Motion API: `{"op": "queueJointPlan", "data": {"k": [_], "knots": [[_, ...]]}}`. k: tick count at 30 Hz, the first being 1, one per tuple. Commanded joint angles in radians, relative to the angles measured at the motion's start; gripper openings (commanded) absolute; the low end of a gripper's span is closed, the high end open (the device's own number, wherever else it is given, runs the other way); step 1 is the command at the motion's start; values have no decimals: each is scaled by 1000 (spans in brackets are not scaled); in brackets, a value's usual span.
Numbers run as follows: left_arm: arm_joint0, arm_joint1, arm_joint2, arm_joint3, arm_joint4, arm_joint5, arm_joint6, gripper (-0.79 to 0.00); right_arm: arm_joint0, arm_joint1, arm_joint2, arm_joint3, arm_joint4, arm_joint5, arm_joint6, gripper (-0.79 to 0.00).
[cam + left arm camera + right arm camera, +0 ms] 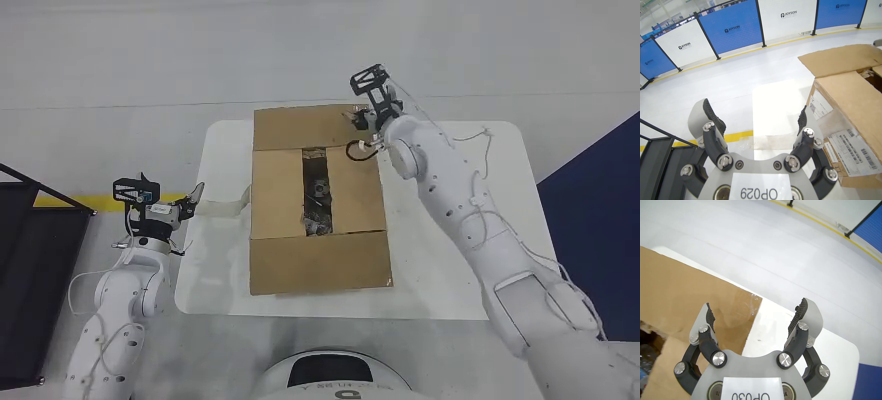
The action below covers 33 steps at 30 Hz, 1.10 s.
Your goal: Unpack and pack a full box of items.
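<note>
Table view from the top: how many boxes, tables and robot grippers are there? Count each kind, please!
Cardboard box: 1
Table: 1
Grippers: 2, the left gripper and the right gripper
Total: 4

The right tool (755,306) hangs with jaws spread wide at a corner of the cardboard box (677,285), one finger over the brown flap, the other over the white counter (829,344). A dark gap (649,344) between the flaps shows jumbled contents. Pale floor (753,237) lies beyond.
</note>
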Motion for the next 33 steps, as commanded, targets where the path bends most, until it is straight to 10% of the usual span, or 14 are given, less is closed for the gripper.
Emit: {"op": "queueJointPlan", "data": {"k": [1,5,15,22,33], "knots": [[0,0,0,0,0,0,0,0,-99,29,84,-132,-11,-28,-24,0],[0,0,0,0,0,0,0,0,-333,81,269,-378,156,-264,0,0],[0,0,0,0,0,0,0,0,-339,80,265,-387,175,-281,-10,0],[0,0,0,0,0,0,0,0,-366,79,222,-373,618,-581,132,0],[0,0,0,0,0,0,0,0,-211,18,-60,-133,642,-374,310,0]]}}
